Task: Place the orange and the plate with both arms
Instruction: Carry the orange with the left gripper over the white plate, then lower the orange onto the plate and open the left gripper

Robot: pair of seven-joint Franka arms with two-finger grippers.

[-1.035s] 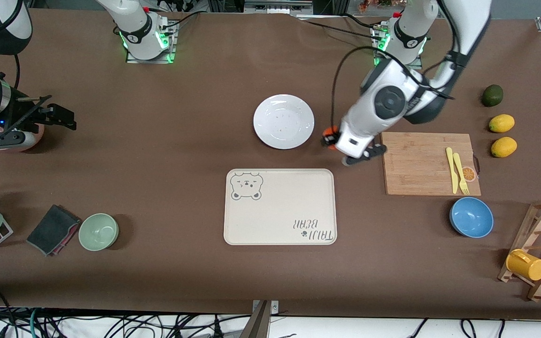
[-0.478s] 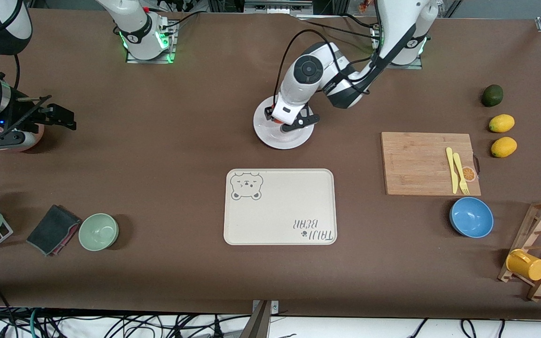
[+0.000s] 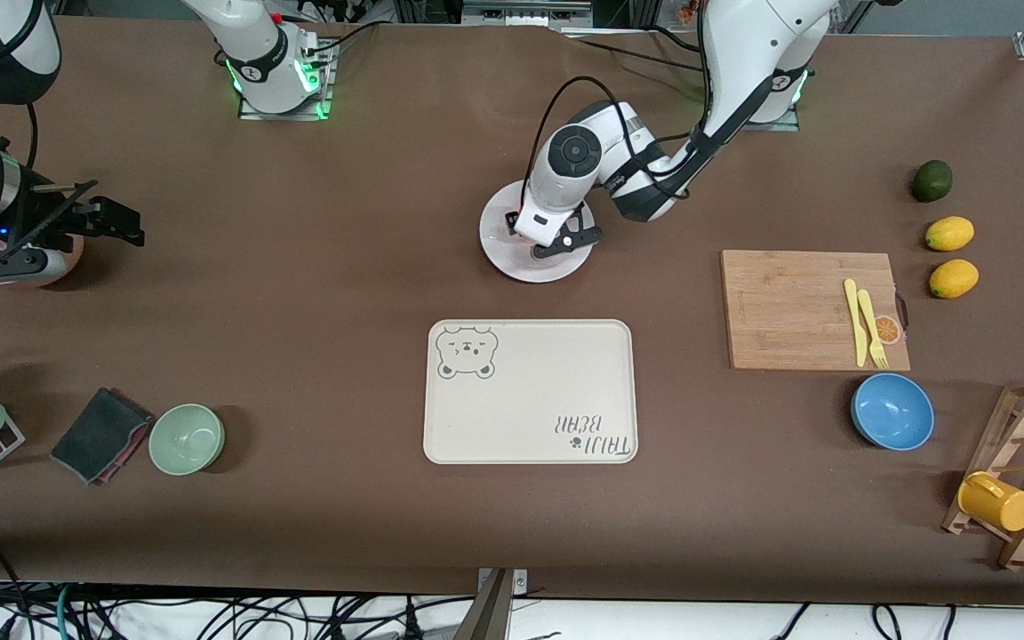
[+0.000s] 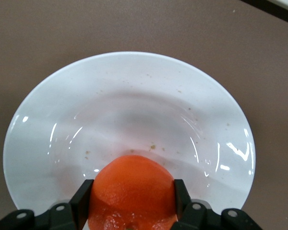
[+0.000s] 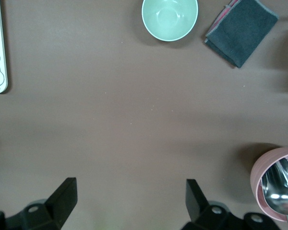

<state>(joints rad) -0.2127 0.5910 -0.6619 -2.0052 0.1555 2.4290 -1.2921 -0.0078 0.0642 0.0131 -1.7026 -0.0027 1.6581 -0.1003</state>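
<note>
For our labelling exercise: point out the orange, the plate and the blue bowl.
orange (image 4: pixel 132 189), left wrist view, top of the fruit.
plate (image 4: pixel 134 76), left wrist view, bare rim.
blue bowl (image 3: pixel 892 411), front view, inside of the bowl.

High front cam faces robots; wrist cams look down; plate (image 3: pixel 512 262) (image 4: pixel 134 100) shared.

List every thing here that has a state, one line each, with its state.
left gripper: shut on the orange, over the plate
orange: held between the fingers
plate: on the table, upright, nothing resting in it
right gripper: open, empty, waiting
tray: empty
blue bowl: upright, empty
</note>
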